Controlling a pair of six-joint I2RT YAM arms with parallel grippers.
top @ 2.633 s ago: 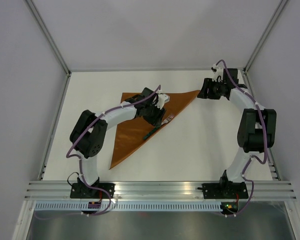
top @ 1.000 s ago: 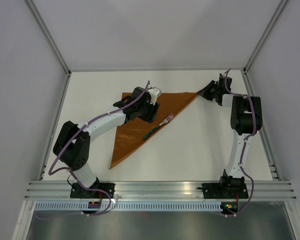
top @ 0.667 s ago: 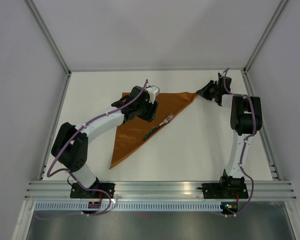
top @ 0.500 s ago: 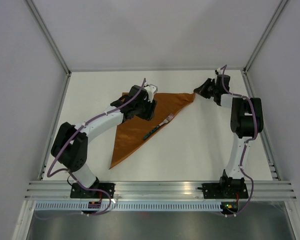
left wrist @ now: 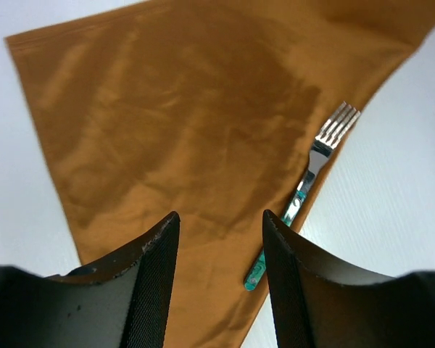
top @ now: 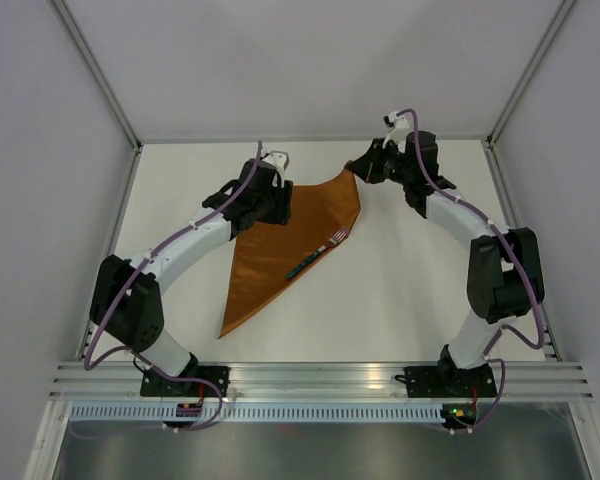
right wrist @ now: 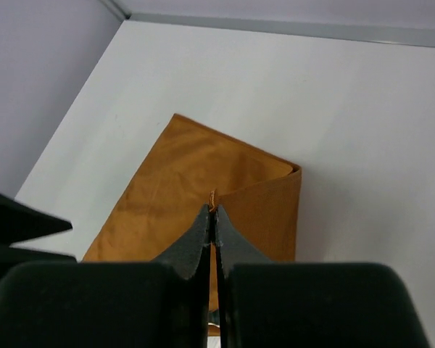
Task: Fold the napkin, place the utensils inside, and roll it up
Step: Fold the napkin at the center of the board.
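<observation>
— Napkin, the thin rust-brown fabric one (top: 270, 265): where is it sitting?
— It is lying folded into a triangle on the white table (top: 410, 290), its sharp tip reaching nearer than the silver fork with a teal handle (top: 317, 255). That fork is resting along the long edge, probably staged for wrapping.
— And beyond the fork?
— Left of the fork and farther back, the left gripper (left wrist: 219, 217) is hovering over the cloth, jaws parted, holding nothing. Farthest, the right gripper (right wrist: 212, 210) is pinching the far corner, jaws closed tight on it, holding it raised and doubled back. I judge it is making a fold to cover the fork.
</observation>
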